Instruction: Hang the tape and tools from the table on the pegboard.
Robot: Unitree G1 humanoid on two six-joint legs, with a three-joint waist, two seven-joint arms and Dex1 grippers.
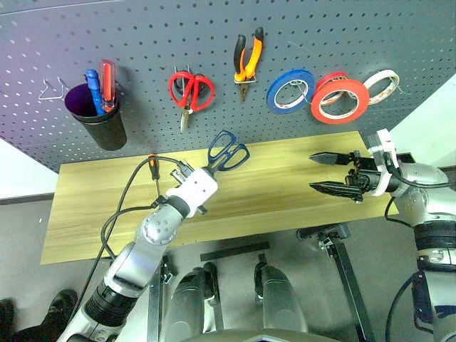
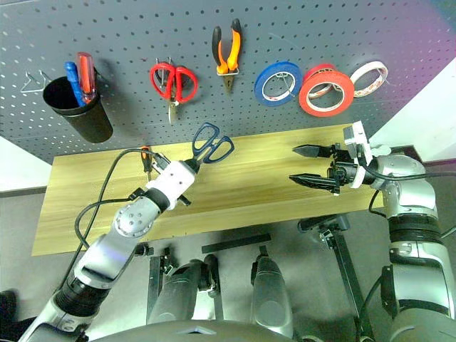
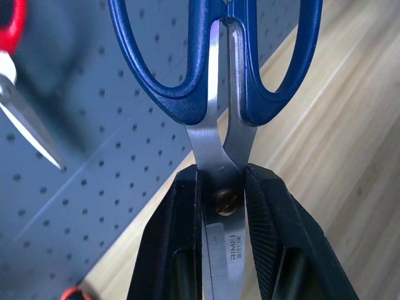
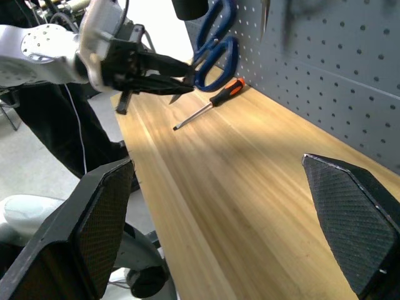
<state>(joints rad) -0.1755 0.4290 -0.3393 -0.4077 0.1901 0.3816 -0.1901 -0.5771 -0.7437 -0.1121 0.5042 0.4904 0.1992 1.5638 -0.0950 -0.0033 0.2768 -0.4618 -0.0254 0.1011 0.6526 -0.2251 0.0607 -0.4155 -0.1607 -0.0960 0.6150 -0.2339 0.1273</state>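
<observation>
While clamped at the pivot by the left gripper (image 3: 222,206), the scissors (image 1: 228,152) hang above the table (image 1: 285,203) at frame centre, blue handles aimed at the pegboard (image 1: 142,43). Pliers (image 1: 247,60) and tape (image 1: 340,99) already hang along the upper frame; the screwdriver (image 1: 152,169) lies on the table, left of centre. At right, the right gripper (image 1: 333,173) stands wide open, holding nothing. Risk, as a judgement: a hook missing the handle loop could twist the smooth blades free of the pads.

Blue-handled scissors (image 1: 226,152) above table (image 1: 285,192); tape (image 1: 340,99), pliers (image 1: 248,60) on pegboard (image 1: 214,28).
</observation>
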